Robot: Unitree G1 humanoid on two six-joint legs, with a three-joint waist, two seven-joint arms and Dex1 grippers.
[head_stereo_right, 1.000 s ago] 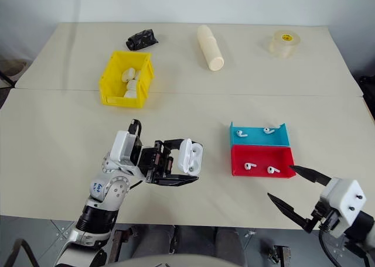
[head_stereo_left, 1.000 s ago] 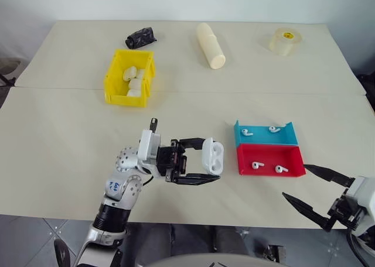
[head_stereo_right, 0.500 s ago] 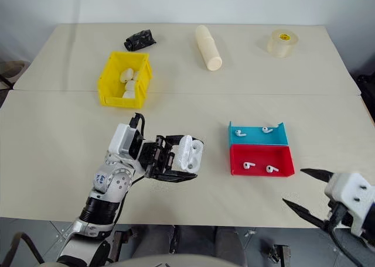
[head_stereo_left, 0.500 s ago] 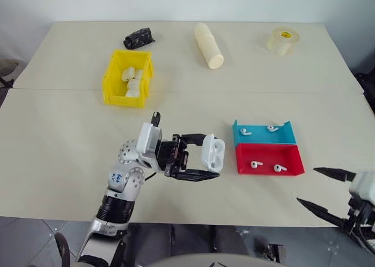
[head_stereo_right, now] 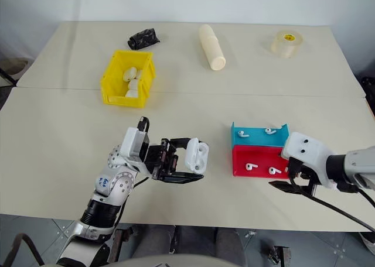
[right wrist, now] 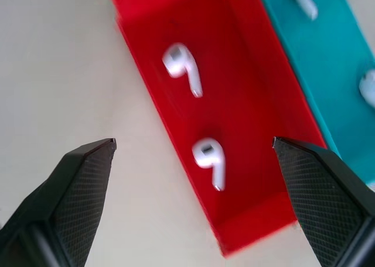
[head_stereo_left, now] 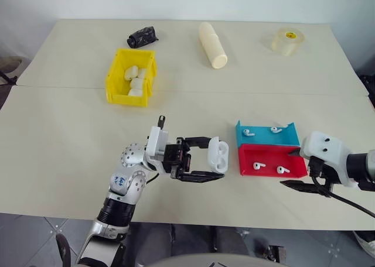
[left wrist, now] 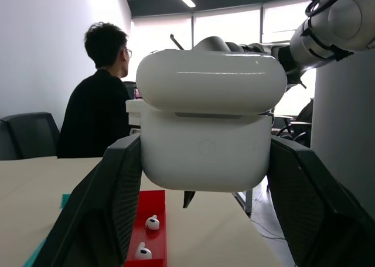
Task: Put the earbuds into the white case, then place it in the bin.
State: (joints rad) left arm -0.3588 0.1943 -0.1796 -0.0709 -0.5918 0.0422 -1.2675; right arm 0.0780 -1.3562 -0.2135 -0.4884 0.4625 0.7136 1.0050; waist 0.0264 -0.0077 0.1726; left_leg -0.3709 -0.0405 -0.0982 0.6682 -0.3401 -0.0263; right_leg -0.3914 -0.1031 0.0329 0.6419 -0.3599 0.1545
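My left gripper [head_stereo_left: 210, 159] is shut on the white case [head_stereo_left: 219, 154] and holds it just above the table, left of the trays; the lid looks ajar in the left wrist view, case [left wrist: 205, 144]. Two earbuds [head_stereo_left: 258, 165] lie in the red tray [head_stereo_left: 270, 174], and two more earbuds [head_stereo_left: 247, 132] lie in the blue tray [head_stereo_left: 266, 141] behind it. My right gripper [head_stereo_left: 288, 168] hangs open over the red tray's right end, its fingers either side of an earbud [right wrist: 210, 158]. The yellow bin [head_stereo_left: 125, 98] stands at the back left.
Several white cases lie in the bin. A black object [head_stereo_left: 142, 36], a cream cylinder [head_stereo_left: 212, 44] and a tape roll [head_stereo_left: 287, 40] sit along the far edge. A person [left wrist: 96, 103] sits beyond the table in the left wrist view.
My right arm has come in from the table's front right edge and tipped downward over the red tray's right end, still open. The left gripper and case have stayed put.
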